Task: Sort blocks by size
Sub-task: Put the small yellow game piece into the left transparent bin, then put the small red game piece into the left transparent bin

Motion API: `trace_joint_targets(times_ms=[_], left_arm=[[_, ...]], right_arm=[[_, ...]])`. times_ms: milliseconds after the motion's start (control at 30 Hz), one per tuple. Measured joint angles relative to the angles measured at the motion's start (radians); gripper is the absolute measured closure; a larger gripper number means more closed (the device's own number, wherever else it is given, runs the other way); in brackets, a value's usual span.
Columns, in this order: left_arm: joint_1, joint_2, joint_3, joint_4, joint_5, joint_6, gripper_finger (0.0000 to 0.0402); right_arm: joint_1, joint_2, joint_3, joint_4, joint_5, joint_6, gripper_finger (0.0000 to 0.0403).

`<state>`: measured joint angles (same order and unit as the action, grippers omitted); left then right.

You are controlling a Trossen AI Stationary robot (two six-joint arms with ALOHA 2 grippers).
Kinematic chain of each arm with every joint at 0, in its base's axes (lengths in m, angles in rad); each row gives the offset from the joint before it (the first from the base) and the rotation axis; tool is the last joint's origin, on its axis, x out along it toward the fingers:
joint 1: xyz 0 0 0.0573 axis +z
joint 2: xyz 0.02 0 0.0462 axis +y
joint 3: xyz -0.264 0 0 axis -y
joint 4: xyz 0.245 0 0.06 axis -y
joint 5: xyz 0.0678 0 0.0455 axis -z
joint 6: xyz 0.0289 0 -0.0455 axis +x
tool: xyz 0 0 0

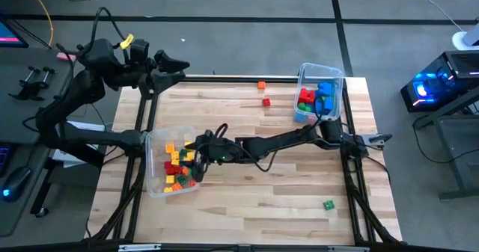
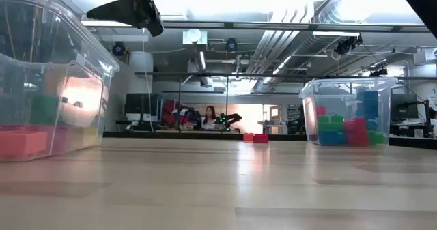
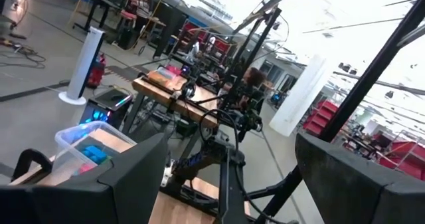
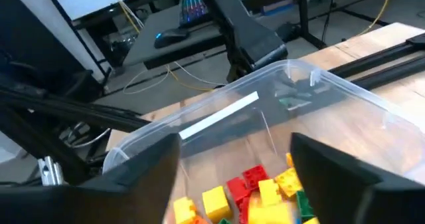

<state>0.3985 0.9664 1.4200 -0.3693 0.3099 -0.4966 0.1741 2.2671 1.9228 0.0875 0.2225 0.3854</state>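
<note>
Both arms are showing in the high view; the right gripper [image 1: 196,156] is hovering over the left bin [image 1: 153,186] of small blocks [image 1: 178,167], fingers spread, pinching nothing; the left gripper [image 1: 178,66] is waiting spread at the table's far edge. Bigger blocks [image 1: 314,96] are lying in the right bin [image 1: 338,78]; three loose blocks are waiting, orange [image 1: 262,85], red [image 1: 266,102], green [image 1: 328,205]; sorting is mostly done. The low view and the left wrist view are showing people behind; the right wrist view alone is showing the small blocks [image 4: 255,192] close.

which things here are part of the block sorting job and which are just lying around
Job:
small blocks in the left bin
larger blocks in the right bin
loose blocks: orange, red, green

Lying about:
computer mouse
clamps
</note>
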Motion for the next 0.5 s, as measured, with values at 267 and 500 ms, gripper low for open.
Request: trace_joint_targets(times_ms=[267, 500], left_arm=[[0.001, 0.016, 0.000, -0.003, 0.000, 0.013, 0.0083], [0.001, 0.055, 0.000, -0.078, -0.038, 0.147, 0.0083]], right_arm=[[-0.019, -0.111, 0.000, -0.227, -0.005, -0.051, 0.0058], [-0.035, -0.351, -0.065, -0.820, 0.244, -0.124, 0.0065]])
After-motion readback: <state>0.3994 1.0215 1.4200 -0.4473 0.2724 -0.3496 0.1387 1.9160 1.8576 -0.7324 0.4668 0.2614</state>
